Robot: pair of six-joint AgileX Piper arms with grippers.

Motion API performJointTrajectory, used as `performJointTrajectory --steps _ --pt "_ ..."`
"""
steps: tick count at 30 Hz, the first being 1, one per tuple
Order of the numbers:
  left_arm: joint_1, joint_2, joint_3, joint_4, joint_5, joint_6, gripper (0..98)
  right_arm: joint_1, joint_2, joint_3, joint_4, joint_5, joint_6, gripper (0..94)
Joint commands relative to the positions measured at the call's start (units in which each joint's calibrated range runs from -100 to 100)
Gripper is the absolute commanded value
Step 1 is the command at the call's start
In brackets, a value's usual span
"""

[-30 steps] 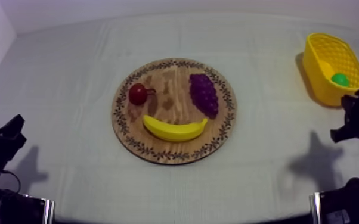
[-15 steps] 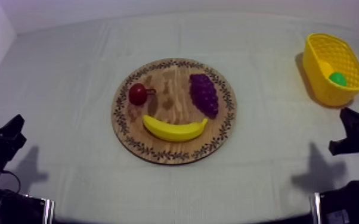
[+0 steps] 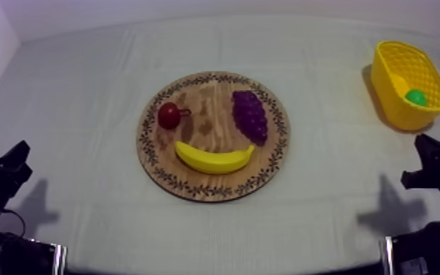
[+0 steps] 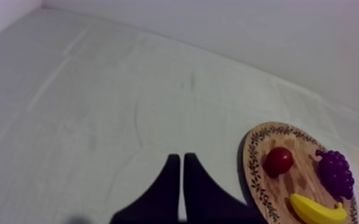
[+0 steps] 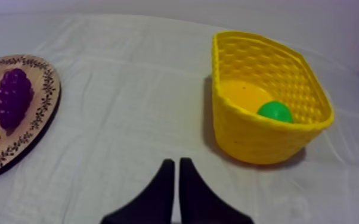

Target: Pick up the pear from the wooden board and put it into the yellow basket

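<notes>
The right hand [image 5: 174,161] has its two black fingers pressed together into a narrow wedge, gripping nothing. It is low over the tabletop [image 3: 84,95], at about 6 o'clock from the yellow basket [image 3: 391,102]. The left hand [image 4: 179,157] is likewise a closed, empty wedge, at about 8 o'clock from the wooden board [image 3: 274,157]. The pear [image 5: 274,111] lies inside the basket. On the board, the small red fruit [image 3: 169,115] sits at 10 o'clock, the bunch of grapes [image 3: 250,115] at 2 o'clock and the banana [image 3: 214,157] at 6 o'clock. The basket stands well apart from the board, at about 2 o'clock from it.
</notes>
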Motion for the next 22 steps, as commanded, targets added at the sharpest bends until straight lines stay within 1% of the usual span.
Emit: performJointTrajectory --steps 1,22 --pt "0.01 0.0 0.02 -0.02 0.01 0.0 0.1 0.03 0.0 -0.03 0.02 -0.22 0.08 0.5" --pt "0.01 0.0 0.02 -0.02 0.01 0.0 0.1 0.06 0.0 -0.02 0.02 -0.24 0.39 0.5"
